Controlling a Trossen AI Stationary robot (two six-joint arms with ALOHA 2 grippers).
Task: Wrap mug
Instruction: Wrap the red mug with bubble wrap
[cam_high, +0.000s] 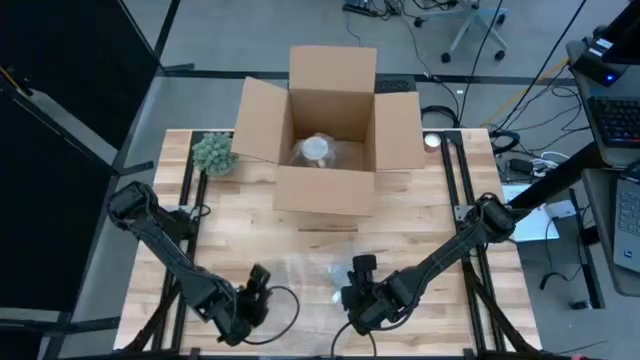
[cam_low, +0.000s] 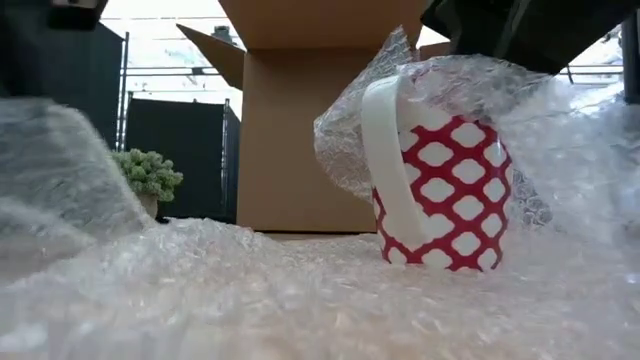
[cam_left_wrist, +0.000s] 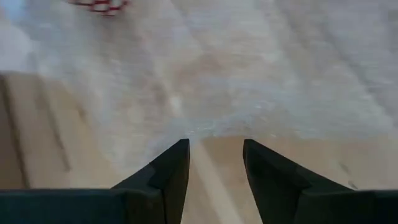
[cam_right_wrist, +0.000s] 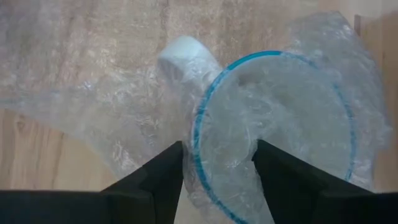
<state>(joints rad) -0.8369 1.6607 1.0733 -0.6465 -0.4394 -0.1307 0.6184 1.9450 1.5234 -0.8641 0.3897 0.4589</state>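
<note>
A red ceramic mug with a white lattice pattern and white handle (cam_low: 440, 190) stands upright on a sheet of clear bubble wrap (cam_low: 300, 290) spread over the pale wooden table (cam_high: 420, 215). The right gripper (cam_right_wrist: 219, 163) hangs directly over it, jaws parted, the mug's blue rim (film draped across its mouth) lying between them. The left gripper (cam_left_wrist: 215, 160) is held low beside the sheet's edge, jaws parted around nothing. Beyond sits an open cardboard box (cam_high: 330, 130).
</note>
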